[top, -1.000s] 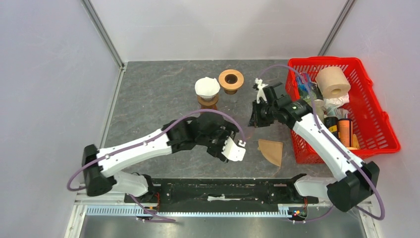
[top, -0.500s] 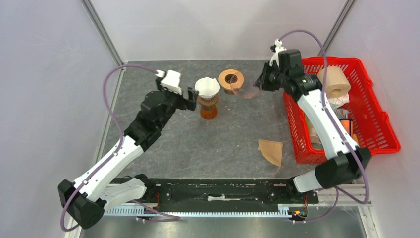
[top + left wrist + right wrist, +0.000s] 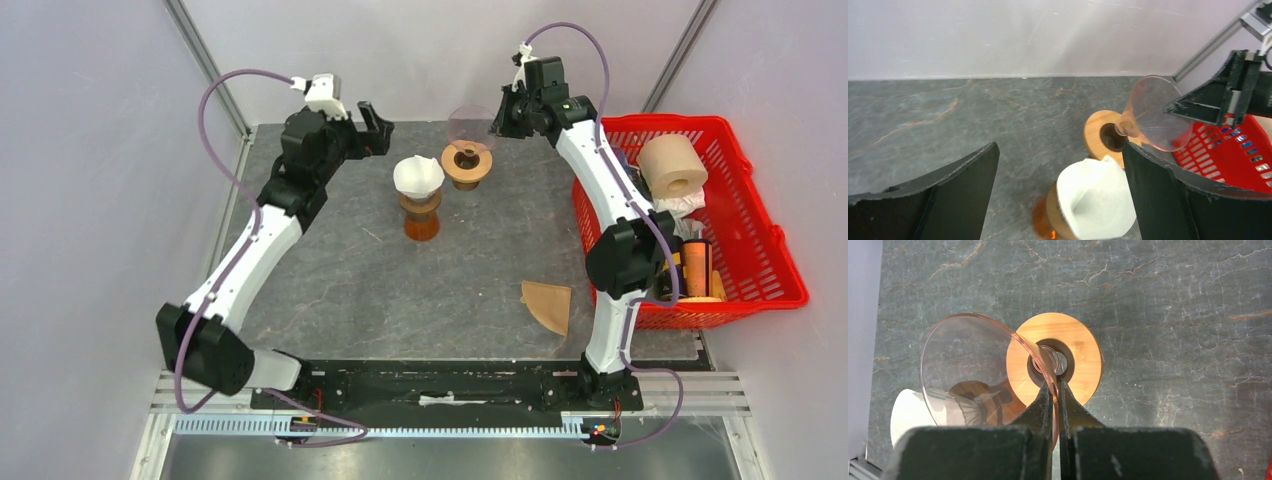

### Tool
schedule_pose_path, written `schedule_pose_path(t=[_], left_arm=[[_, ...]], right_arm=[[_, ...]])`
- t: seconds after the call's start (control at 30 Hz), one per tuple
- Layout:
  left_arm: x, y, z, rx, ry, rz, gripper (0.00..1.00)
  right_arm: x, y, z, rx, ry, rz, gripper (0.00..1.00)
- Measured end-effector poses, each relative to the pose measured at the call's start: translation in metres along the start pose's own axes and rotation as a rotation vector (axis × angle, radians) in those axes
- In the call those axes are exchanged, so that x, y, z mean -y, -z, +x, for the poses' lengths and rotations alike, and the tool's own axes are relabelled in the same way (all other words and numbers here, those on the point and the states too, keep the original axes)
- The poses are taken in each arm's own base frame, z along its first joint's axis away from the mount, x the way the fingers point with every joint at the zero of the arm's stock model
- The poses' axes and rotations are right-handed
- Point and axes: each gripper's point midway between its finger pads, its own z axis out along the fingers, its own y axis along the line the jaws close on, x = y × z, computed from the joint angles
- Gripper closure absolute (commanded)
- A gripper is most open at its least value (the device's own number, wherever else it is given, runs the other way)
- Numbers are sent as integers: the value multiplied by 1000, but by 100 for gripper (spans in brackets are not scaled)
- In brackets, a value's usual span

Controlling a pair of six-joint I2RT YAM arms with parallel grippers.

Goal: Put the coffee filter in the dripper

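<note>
A view from above of two white robot arms reaching to the far side of a dark grey stone-patterned tabletop [image 3: 330, 260].

The right jaws are pinching shut on the rim of a clear pink-tinted cone-shaped dripper [image 3: 470, 122], holding it tilted in the air. Its narrow end is pointing down at the centre hole of a round wooden ring [image 3: 482, 170] sitting on top of a short brown stand. Whether the tip is touching the ring cannot be told. In the right wrist view, the two black fingers [image 3: 1040, 410] are gripping the cone's wall between them.

The left jaws are standing wide open and holding nothing, hovering near the far left of the tabletop. A white paper coffee filter [image 3: 418, 175] is lying below and ahead of them, between their two fingers [image 3: 948, 200] as the left wrist camera sees it.

That white filter is sitting open on top of an amber-brown stand [image 3: 421, 220], just left of the wooden ring. A second, brown paper coffee filter [image 3: 550, 305] is lying flat near the front right, well apart from both jaws.

A red plastic basket [image 3: 745, 300] is sitting at the right edge, holding a tan roll of paper [image 3: 672, 166], crumpled white material and several dark containers too crowded to identify.
</note>
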Motion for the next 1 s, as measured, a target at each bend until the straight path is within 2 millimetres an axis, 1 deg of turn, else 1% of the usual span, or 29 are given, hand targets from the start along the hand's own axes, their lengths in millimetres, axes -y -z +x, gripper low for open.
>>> schedule_pose_path(t=[0.07, 0.13, 0.3, 0.47, 0.63, 0.73, 0.8, 0.9, 1.0], left_arm=[[7, -18, 3, -27, 5, 43, 1], [19, -36, 8, -58, 11, 103, 1], [45, -72, 24, -115, 42, 258, 1], [58, -104, 50, -179, 92, 345, 12], [69, -136, 71, -231, 136, 410, 15], [73, -144, 83, -258, 142, 427, 16], [79, -147, 89, -275, 141, 435, 18], [90, -148, 94, -299, 137, 449, 24], [100, -151, 93, -305, 129, 463, 32]], right_arm=[[1, -5, -1, -5, 8, 5, 100], [3, -7, -2, -7, 14, 9, 100], [6, -10, 2, -23, 17, 14, 100], [9, -18, 9, -45, 14, 14, 100], [10, -26, 15, -66, 10, 7, 100], [10, -27, 16, -70, 10, 7, 100], [10, -28, 17, -73, 9, 7, 100], [11, -31, 19, -79, 8, 6, 100], [13, -36, 23, -90, 6, 10, 100]])
